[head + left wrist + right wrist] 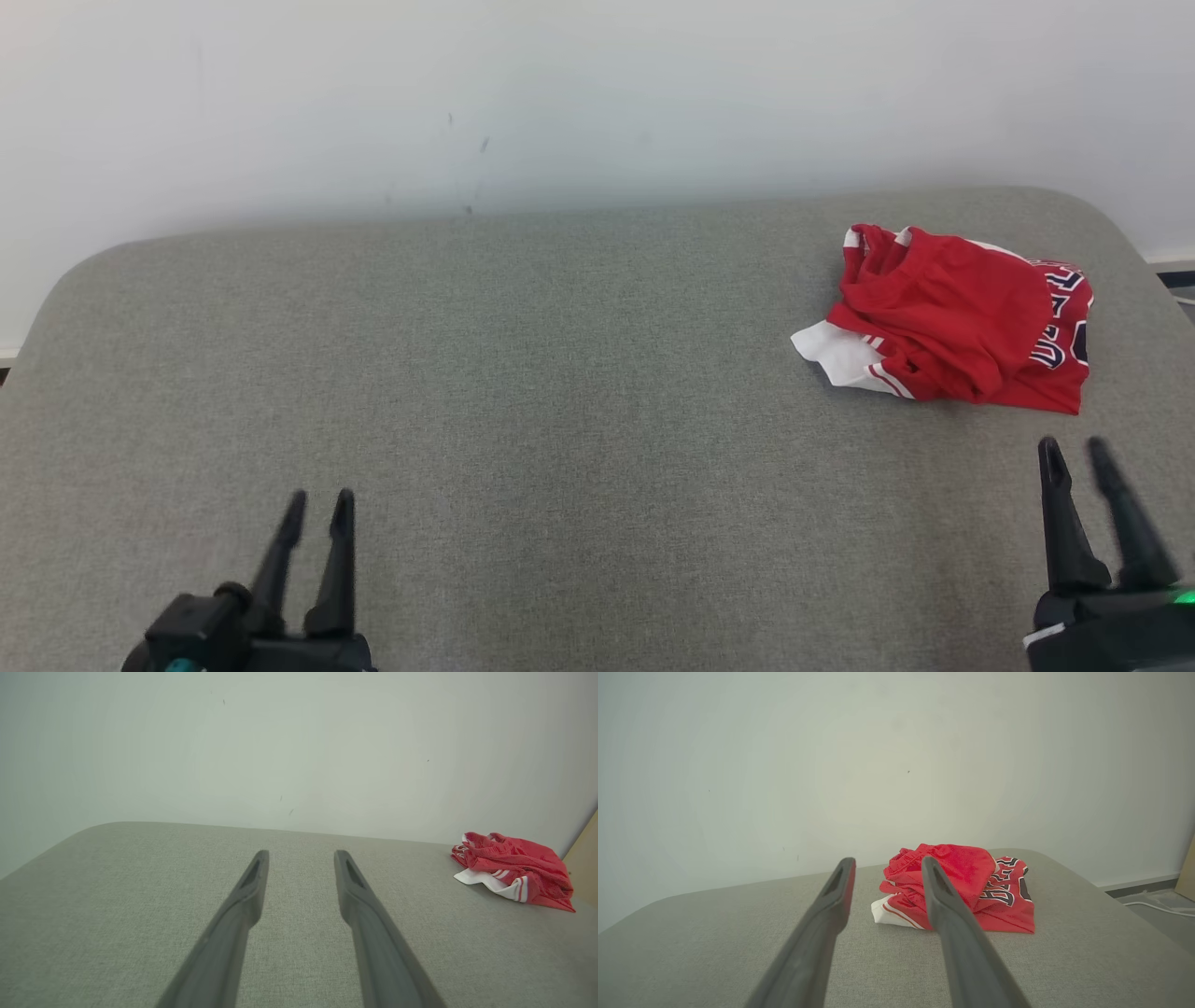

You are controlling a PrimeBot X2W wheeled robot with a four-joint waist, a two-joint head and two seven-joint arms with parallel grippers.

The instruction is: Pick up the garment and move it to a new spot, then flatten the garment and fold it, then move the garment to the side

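The garment (pixel 952 317) is a red mesh piece with white trim and dark lettering, lying crumpled near the far right corner of the grey table (pixel 560 392). My right gripper (pixel 1074 453) stands open just short of it, near the front right, with nothing between its fingers. The right wrist view has the garment (pixel 971 891) straight ahead, beyond the open right gripper (pixel 887 863). My left gripper (pixel 319 509) is open at the front left, far from the cloth. From the left wrist, the garment (pixel 514 872) lies far to the right of the open left gripper (pixel 301 854).
A pale wall (pixel 597 93) rises right behind the table's far edge. The table's corners are rounded. Beyond the right edge, the right wrist view has floor with a white cable (pixel 1157 907) and a tan board (pixel 1188 872).
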